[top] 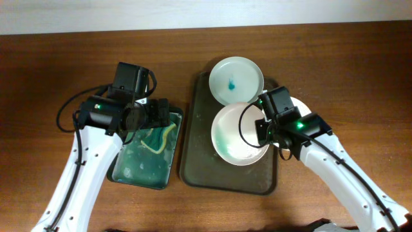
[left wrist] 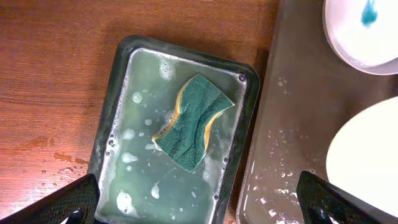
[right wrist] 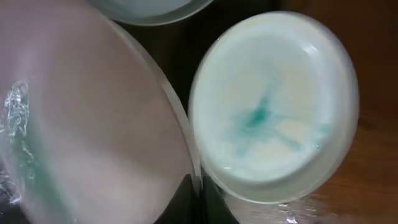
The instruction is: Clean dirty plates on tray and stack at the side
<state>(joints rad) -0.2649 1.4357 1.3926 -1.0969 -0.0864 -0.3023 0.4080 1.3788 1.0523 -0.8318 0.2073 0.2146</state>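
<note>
While the left gripper (top: 161, 116) hangs over the green basin (top: 117, 173) at centre left of the overhead view, its fingers (left wrist: 74, 198) stand wide apart and hold nothing. The yellow-and-green sponge (left wrist: 193, 121) lies free in the cloudy, soapy liquid, near the basin's upper right corner in the left wrist view. The tray (top: 199, 164) sits just right of the basin, at frame centre, with water droplets on its bare floor.

The right gripper (top: 262, 125) is clamped on the right rim of the middle plate (top: 235, 135), which is over the tray's centre and carries a faint teal film on its left part. The upper plate (top: 237, 78) rests at the tray's upper end, overhanging the rim, with a teal spot at its centre. The third plate (right wrist: 273, 112) lies by the tray's right edge, largely hidden under the right arm in the overhead view and smeared teal; whether it rests on the rim or the table cannot be told
</note>
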